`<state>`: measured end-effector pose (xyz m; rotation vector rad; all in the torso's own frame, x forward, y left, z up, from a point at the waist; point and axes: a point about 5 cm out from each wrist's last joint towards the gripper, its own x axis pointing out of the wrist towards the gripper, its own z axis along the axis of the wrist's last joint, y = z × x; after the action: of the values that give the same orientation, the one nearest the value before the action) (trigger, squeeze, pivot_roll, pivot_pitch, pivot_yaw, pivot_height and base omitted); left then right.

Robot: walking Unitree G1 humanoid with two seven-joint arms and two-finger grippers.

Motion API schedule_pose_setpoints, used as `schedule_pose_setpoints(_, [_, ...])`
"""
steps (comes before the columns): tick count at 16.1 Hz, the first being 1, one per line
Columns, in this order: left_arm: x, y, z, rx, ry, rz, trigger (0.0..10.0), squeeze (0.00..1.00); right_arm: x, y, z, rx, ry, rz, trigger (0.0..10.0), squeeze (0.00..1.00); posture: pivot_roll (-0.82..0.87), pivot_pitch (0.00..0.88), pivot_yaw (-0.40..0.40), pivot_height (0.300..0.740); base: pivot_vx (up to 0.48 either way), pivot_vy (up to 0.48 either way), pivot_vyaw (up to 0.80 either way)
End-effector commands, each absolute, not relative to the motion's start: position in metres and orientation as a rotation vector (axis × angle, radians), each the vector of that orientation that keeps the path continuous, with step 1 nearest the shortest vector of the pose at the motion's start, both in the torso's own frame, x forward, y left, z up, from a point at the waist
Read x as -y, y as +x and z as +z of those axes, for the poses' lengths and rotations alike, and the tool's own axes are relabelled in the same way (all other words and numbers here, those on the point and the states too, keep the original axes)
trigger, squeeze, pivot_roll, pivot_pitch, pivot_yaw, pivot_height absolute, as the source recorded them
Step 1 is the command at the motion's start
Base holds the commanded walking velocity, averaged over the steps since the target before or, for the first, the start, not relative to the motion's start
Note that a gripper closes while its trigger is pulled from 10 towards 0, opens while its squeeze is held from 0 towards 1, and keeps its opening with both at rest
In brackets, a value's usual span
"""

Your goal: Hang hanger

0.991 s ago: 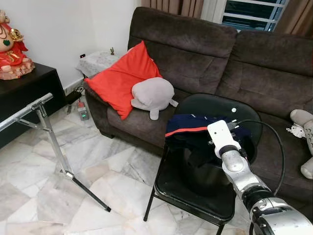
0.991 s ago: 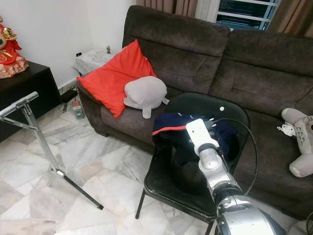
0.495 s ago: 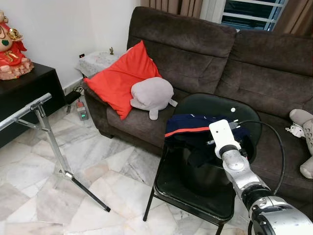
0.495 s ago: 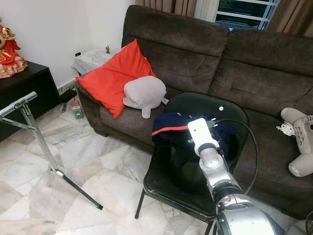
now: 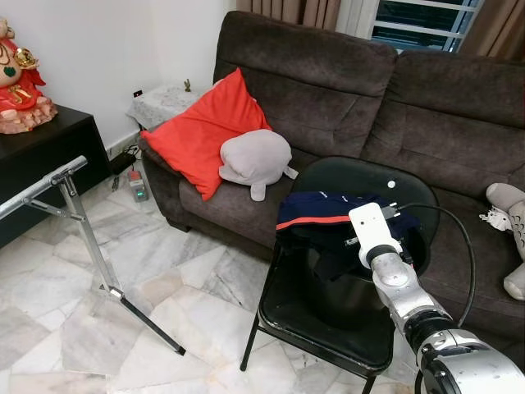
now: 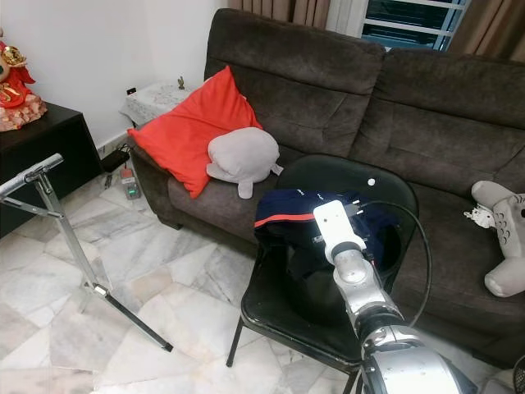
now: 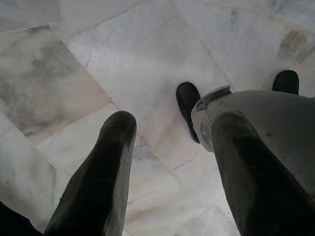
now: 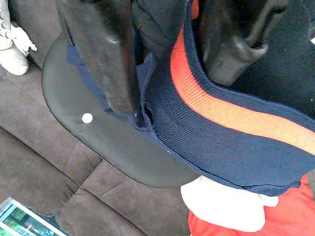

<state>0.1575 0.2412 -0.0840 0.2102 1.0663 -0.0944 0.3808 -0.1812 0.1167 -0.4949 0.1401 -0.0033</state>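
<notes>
Right wrist view: navy garment [image 8: 231,123] with an orange stripe, heaped in a black bin on the seat of the black chair [image 8: 74,98]. No hanger can be made out; if there is one, it's buried under the cloth. Right gripper [image 8: 167,59] has its fingers [image 8: 106,59] spread, one on each side of a fold at the garment's top edge, touching or just off the fabric. Not clamped on anything I can confirm.

Head views: garment [image 5: 328,217] sits in the bin on the chair [image 5: 324,316] seat, roughly 4 o'clock from frame centre. Right arm reaches into it from 5 o'clock. Metal rack [image 5: 70,209] stands well apart at 9 o'clock on the marble floor [image 5: 164,287]. Sofa [image 5: 344,90] behind the chair, red cushion [image 5: 201,131] and grey plush [image 5: 256,160] on it at 11 o'clock.

Left wrist view: left gripper [image 7: 167,162] with fingers apart, pointing at the floor, idle.

Step, my read: pick phase, lining up the grasp. Nothing hung yet.

Next move needs:
- close on the hanger neck or hook, not just loose cloth, otherwise the garment may slide off
- lift clear of the bin before swinging
- then carry toward the rack at 9 o'clock, which likely means turning or stepping
</notes>
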Motion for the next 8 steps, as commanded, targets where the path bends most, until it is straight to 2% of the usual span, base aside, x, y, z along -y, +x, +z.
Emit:
schedule_pose_setpoints(1, [-0.2442, 0.1503, -0.0863, -1.101, 0.235, -0.106, 10.0, 0.00, 0.1800, 0.3845, 0.1230, -0.133, -0.475, -0.012, 0.0, 0.00, 0.12, 0.001, -0.029, 0.740, 0.000, 0.000, 0.00])
schedule_pose_setpoints(8, [-0.2455, 0.1503, -0.0859, -1.098, 0.246, -0.106, 10.0, 0.00, 0.1824, 0.3849, 0.1246, -0.128, -0.476, -0.027, 0.0, 0.00, 0.12, 0.003, -0.026, 0.740, 0.000, 0.000, 0.00])
